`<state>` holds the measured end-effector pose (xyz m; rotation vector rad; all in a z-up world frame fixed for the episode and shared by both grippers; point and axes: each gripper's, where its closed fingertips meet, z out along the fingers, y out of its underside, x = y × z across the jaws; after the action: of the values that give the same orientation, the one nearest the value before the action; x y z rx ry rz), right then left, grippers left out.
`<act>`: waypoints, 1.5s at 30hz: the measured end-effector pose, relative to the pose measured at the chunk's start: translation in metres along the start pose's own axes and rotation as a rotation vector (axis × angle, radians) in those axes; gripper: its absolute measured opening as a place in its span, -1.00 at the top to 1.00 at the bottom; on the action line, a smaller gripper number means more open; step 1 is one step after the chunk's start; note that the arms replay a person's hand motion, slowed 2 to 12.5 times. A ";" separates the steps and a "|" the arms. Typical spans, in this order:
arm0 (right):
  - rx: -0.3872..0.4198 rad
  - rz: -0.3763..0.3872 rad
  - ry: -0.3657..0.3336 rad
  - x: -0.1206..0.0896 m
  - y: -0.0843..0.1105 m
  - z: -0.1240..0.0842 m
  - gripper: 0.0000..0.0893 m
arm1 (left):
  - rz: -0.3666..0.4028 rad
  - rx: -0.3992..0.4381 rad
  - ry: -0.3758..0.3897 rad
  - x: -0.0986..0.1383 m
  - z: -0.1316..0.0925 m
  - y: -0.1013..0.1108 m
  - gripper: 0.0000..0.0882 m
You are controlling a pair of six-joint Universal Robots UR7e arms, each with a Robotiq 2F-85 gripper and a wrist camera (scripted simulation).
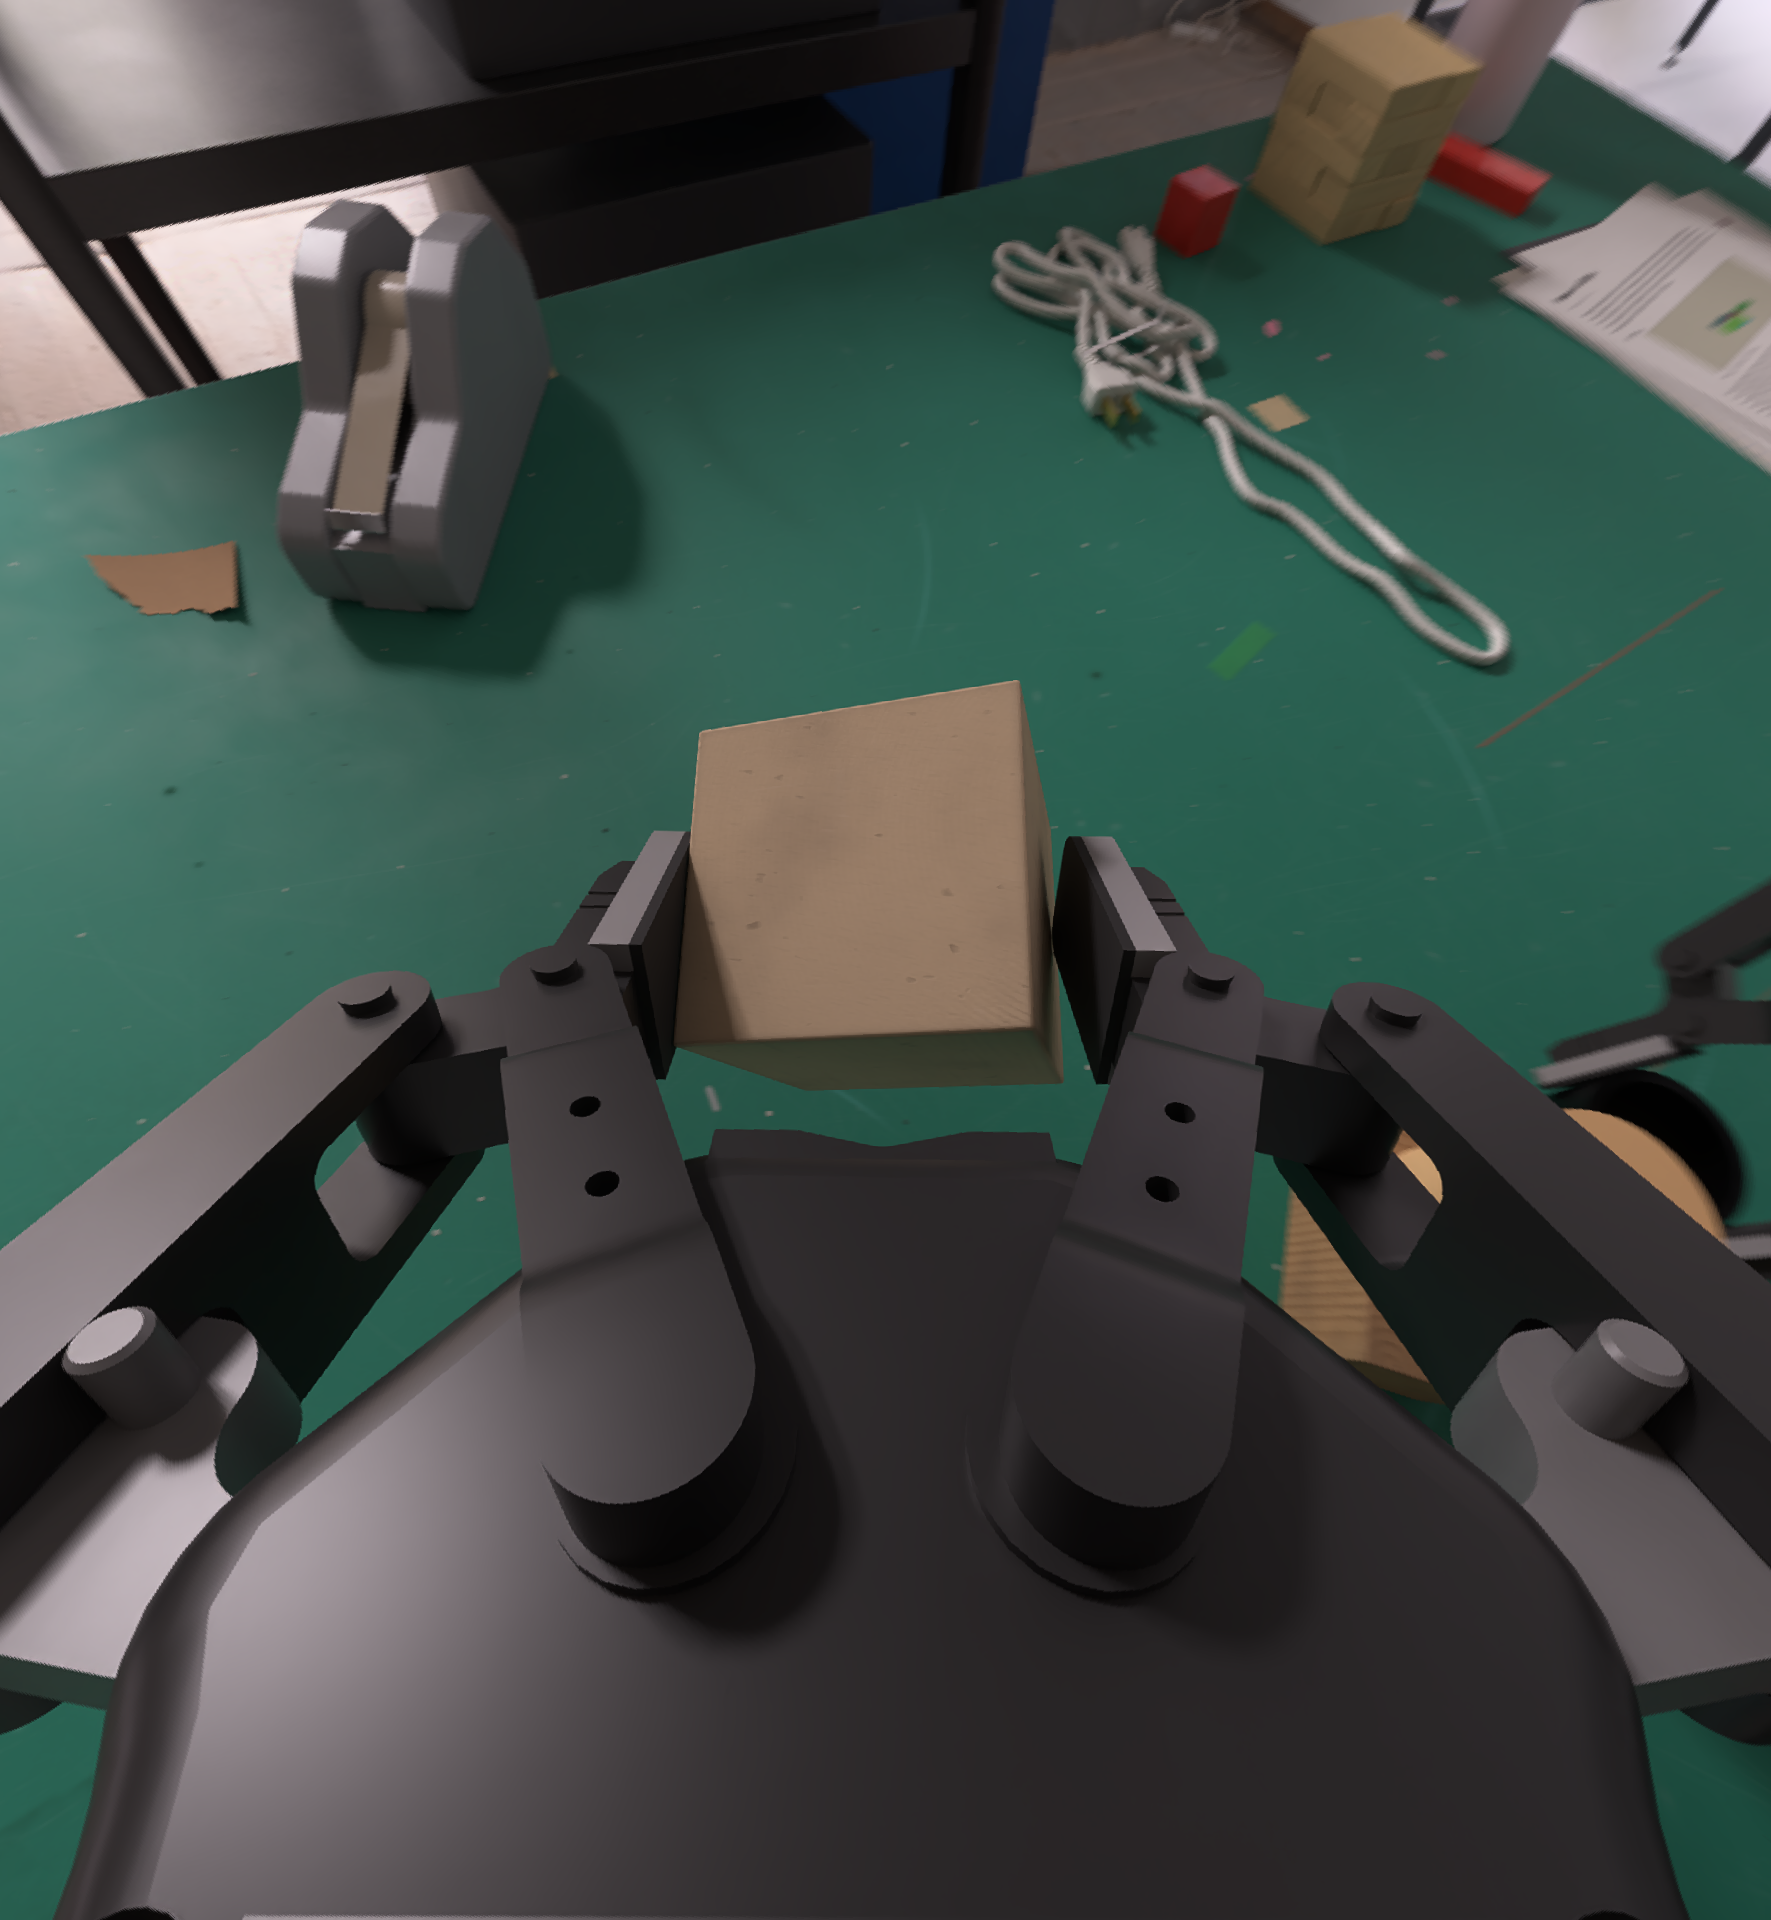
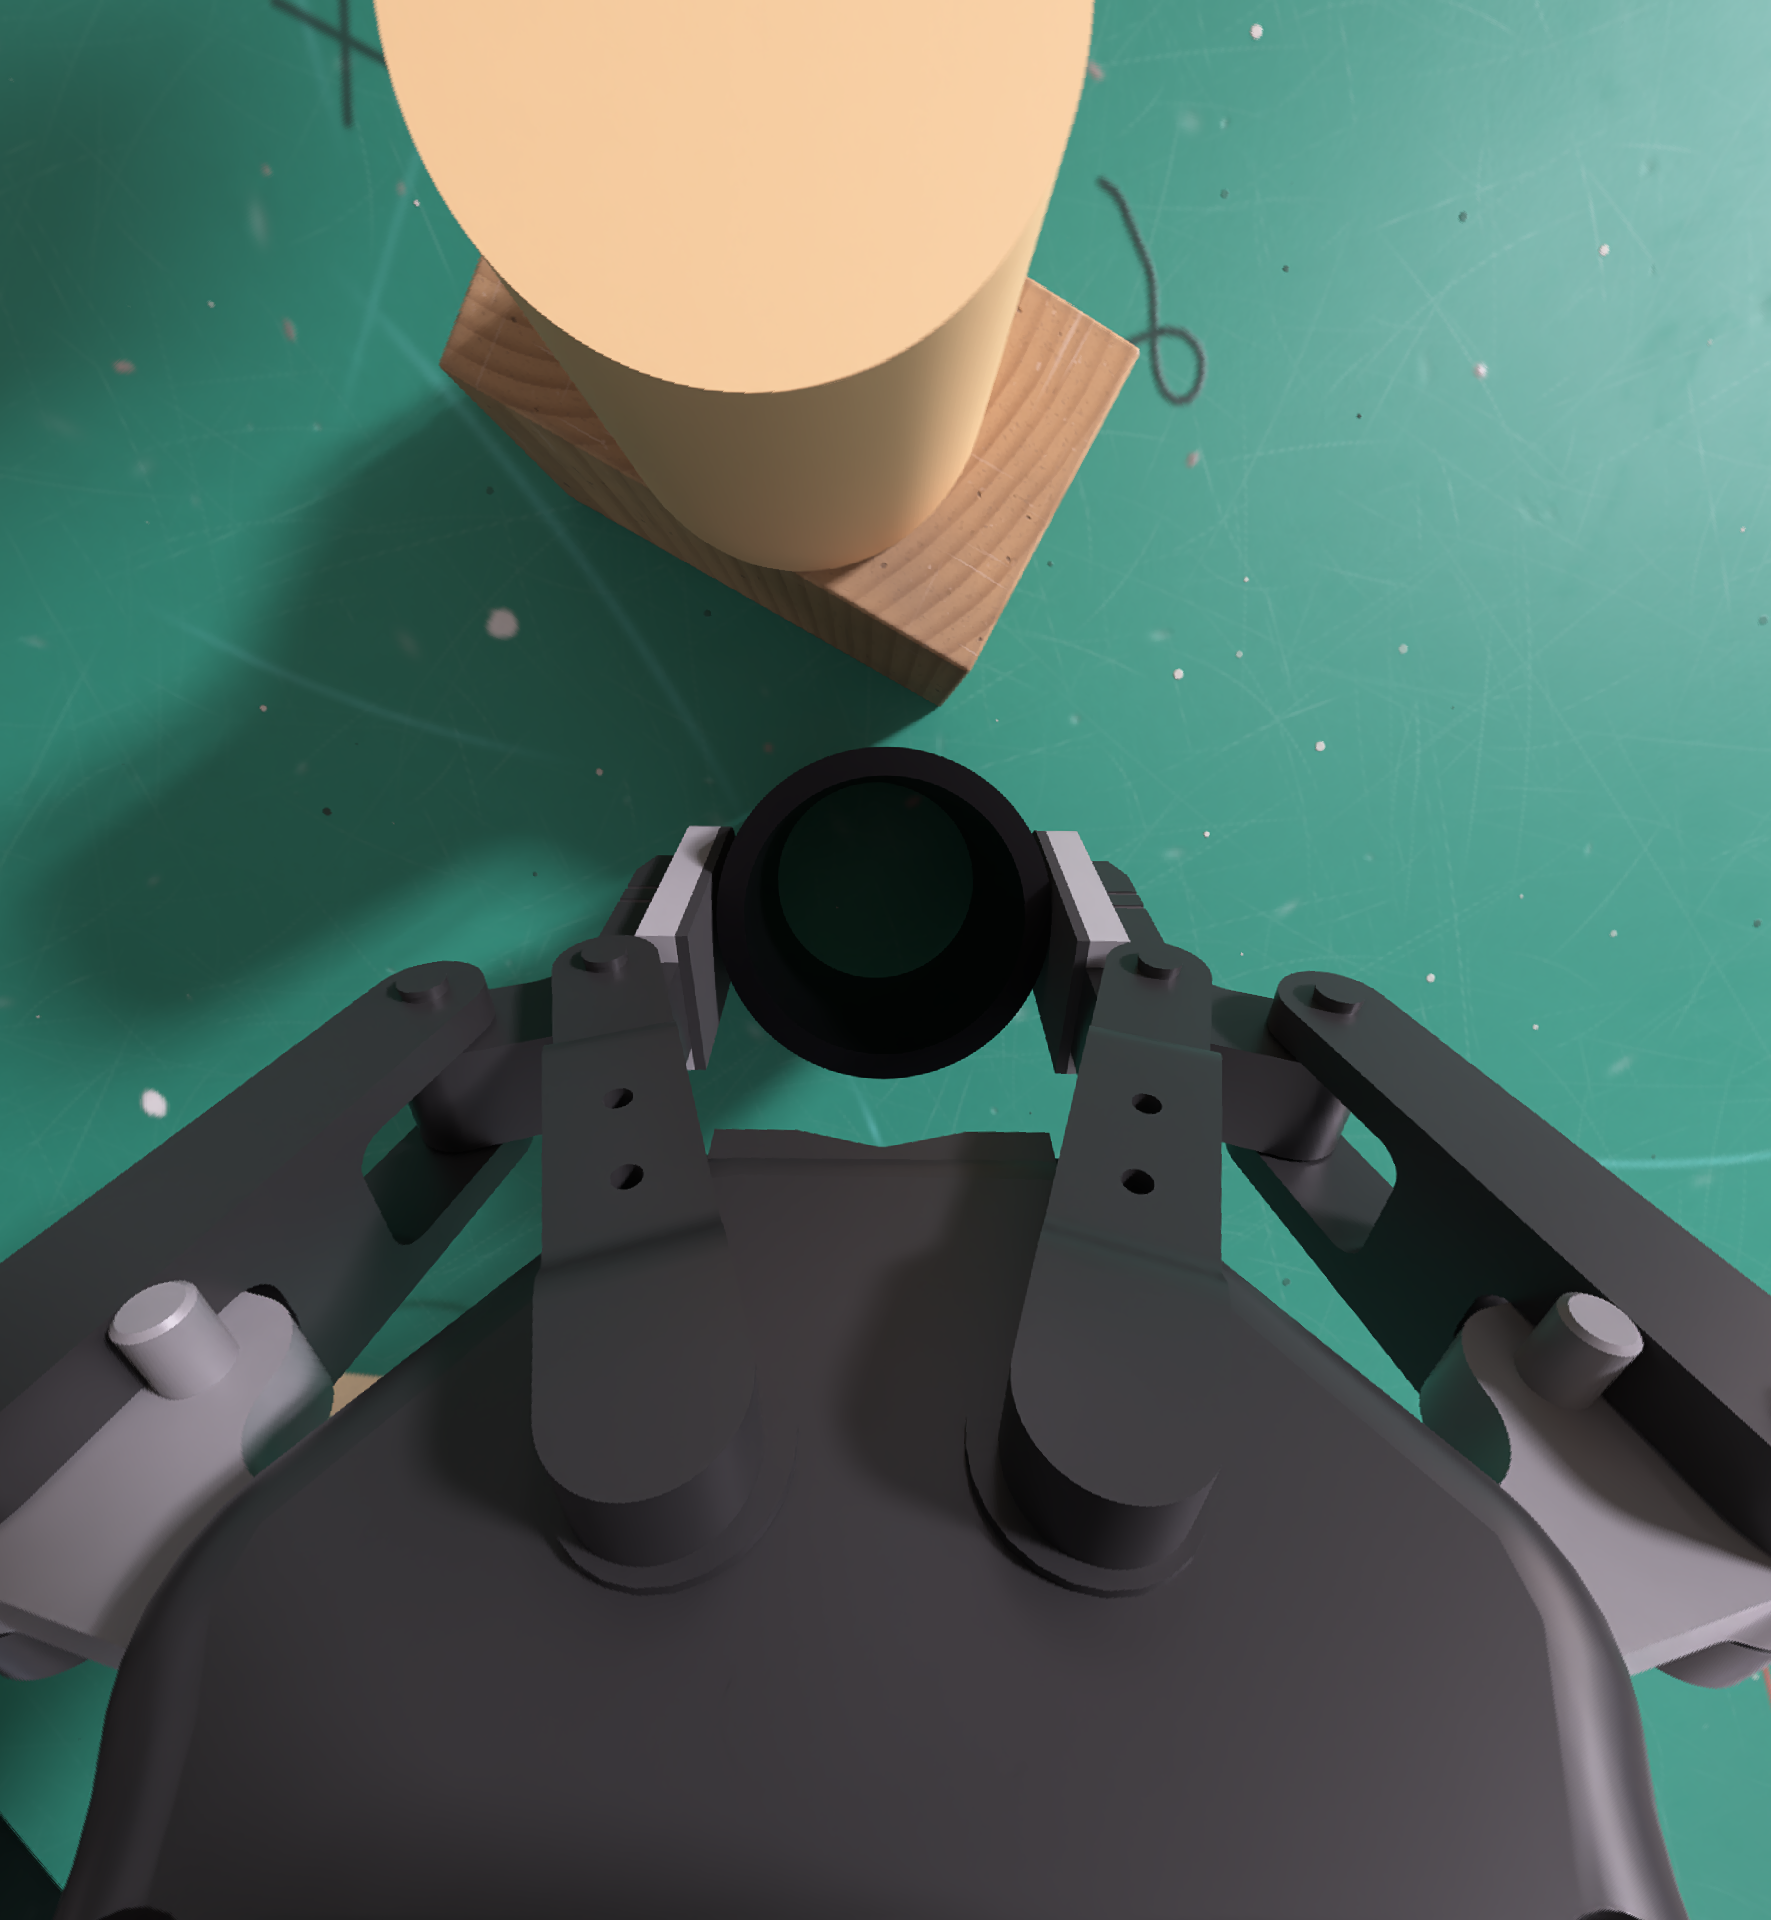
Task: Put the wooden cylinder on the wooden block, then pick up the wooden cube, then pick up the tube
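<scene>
My left gripper point(image 1: 865, 940) is shut on the wooden cube point(image 1: 865, 883), a plain tan cube held above the green mat. My right gripper point(image 2: 881, 935) is shut on the black tube point(image 2: 881, 914), seen end-on with its bore open toward the camera. Just beyond the tube, the pale wooden cylinder point(image 2: 746, 208) stands upright on the wooden block point(image 2: 964, 582), which rests on the mat. In the left wrist view, the cylinder point(image 1: 1639, 1164) and block point(image 1: 1328, 1299) show partly behind my right finger linkage, with the other gripper point(image 1: 1691, 1029) beside them.
On the green mat point(image 1: 860, 468) stand a grey tape dispenser point(image 1: 408, 416), a coiled white cable point(image 1: 1172, 343), a stack of small tan wooden blocks, two red blocks point(image 1: 1198, 208), papers point(image 1: 1712, 322) and a cardboard scrap point(image 1: 174, 577). Black shelving point(image 1: 445, 104) stands behind the table.
</scene>
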<state>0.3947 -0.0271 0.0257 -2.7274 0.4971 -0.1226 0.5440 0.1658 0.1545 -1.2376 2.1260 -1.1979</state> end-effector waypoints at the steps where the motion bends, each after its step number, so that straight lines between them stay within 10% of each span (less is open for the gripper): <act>1: -0.001 0.004 0.001 0.001 0.001 0.000 -0.10 | -0.008 0.007 0.021 0.006 -0.004 -0.002 -0.35; 16: 0.004 0.076 0.010 0.017 0.013 -0.010 -0.10 | -0.030 0.052 0.234 0.081 -0.047 -0.012 -0.35; 45: 0.081 0.314 0.087 0.067 0.050 -0.055 -0.10 | 0.138 0.006 0.127 0.137 -0.058 0.005 -0.35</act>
<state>0.4324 -0.1132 0.0594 -2.5363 0.9161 -0.1747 0.4300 0.0786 0.1922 -1.0175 2.2561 -1.2511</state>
